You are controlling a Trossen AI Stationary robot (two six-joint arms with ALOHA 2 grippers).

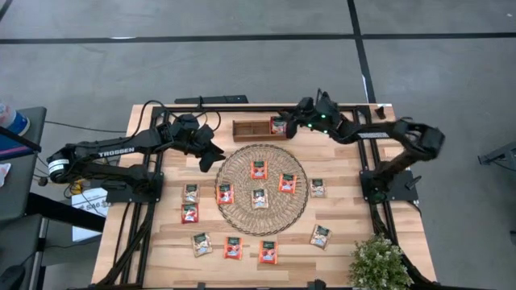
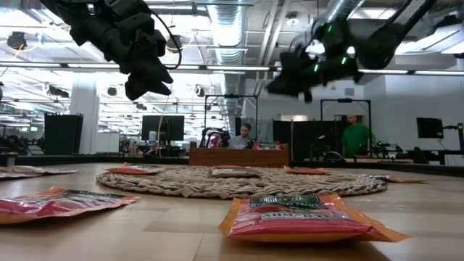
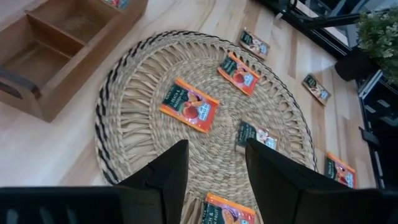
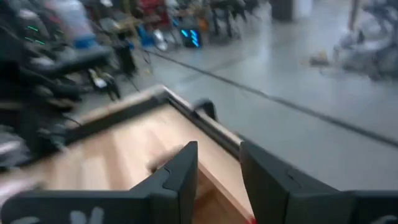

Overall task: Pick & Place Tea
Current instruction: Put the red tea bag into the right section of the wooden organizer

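Observation:
Several small square tea sachets lie flat on the table. Some are on the round woven mat, such as a red one; others are on the wood around it. One red sachet lies in the right end of the wooden tray. My left gripper hangs open and empty above the mat's far left edge. My right gripper is open above the tray's right end, next to that sachet, with nothing between its fingers.
A potted plant stands at the table's near right corner. The tray's left compartments show bare wood. Sachets lie near the table's near edge. People sit and stand in the room beyond the far edge.

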